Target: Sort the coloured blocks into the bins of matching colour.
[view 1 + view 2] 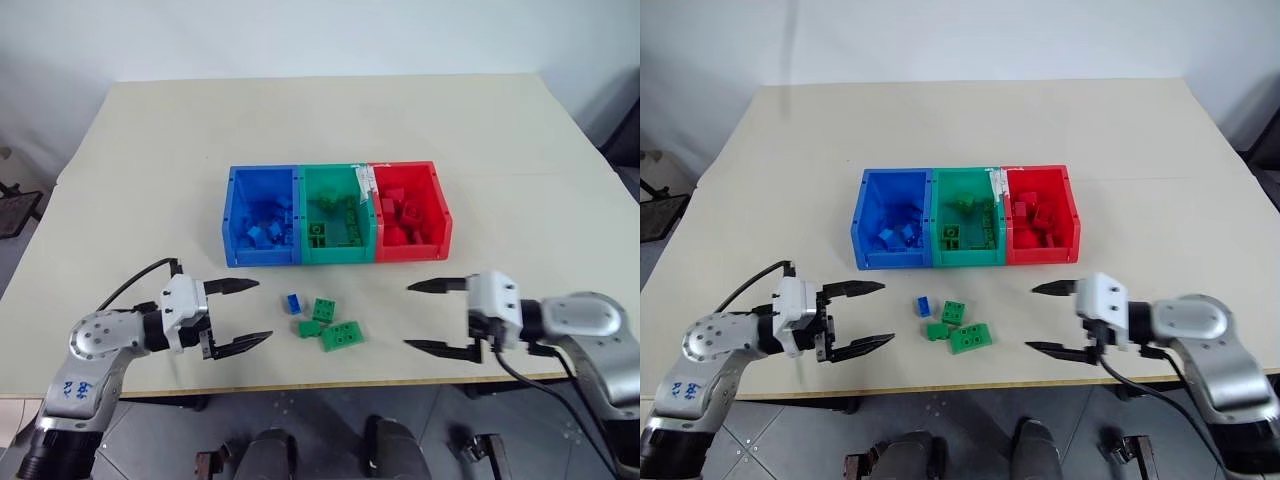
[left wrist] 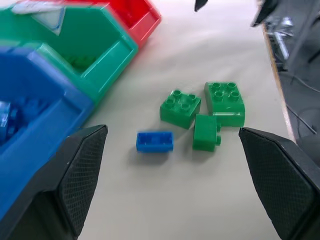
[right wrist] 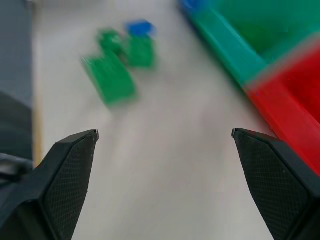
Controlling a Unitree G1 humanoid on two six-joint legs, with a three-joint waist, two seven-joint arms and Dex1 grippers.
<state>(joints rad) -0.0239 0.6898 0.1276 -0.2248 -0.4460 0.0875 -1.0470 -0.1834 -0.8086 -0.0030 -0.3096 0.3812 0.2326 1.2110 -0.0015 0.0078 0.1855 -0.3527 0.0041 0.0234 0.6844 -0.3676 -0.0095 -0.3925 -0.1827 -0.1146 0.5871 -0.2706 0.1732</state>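
Four loose coloured blocks lie on the table just in front of the bins: a small blue block (image 1: pixel 293 303), a green block (image 1: pixel 323 309), a smaller green block (image 1: pixel 309 328) and a wider green block (image 1: pixel 342 336). Behind them stand the blue bin (image 1: pixel 262 257), the green bin (image 1: pixel 338 256) and the red bin (image 1: pixel 412 251) side by side, each holding several blocks of its own colour. My left gripper (image 1: pixel 262 311) hovers open to the left of the loose blocks, pointing at them. On their right, my right gripper (image 1: pixel 407 316) is open and empty, pointing left.
The beige table (image 1: pixel 150 180) stretches wide behind and beside the bins. Its front edge (image 1: pixel 330 380) runs just below both grippers, with tiled floor beyond. A white card (image 1: pixel 365 180) sits at the rim between the green and red bins.
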